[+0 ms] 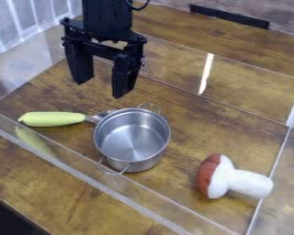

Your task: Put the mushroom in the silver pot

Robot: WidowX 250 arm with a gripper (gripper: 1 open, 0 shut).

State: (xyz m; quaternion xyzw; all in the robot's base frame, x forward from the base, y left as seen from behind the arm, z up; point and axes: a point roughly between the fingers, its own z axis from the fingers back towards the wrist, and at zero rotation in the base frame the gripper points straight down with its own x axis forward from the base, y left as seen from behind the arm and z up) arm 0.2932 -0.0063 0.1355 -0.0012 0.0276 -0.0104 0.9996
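Camera view, looking down at an angle onto a wooden desk (223,83) ringed by a low clear plastic wall. The mushroom (230,177), a toy with a reddish-brown cap and a thick white stem, lies on its side at the lower right of the frame, cap toward the left and stem pointing right; it rests on the wood, apart from every other object. The silver pot (132,139) stands upright near the centre, slightly below the middle, and its shiny interior shows nothing inside. A metal utensil with a long yellow-green handle lies to the left of the pot, its metal end close to the pot's left side; whether they touch cannot be told. By this layout the task appears not yet begun in any visible way: the mushroom is neither grasped nor lifted, and approach, grasp, carry and release into the pot all remain. The black claw (104,80) hangs in the upper left of the frame, above and behind the pot and well apart from the mushroom. Its two dark fingers point downward toward the desk and stand wide apart, with bare wood visible between them and nothing held. The arm rises out of the top edge of the frame, so only its lowest segment is seen.
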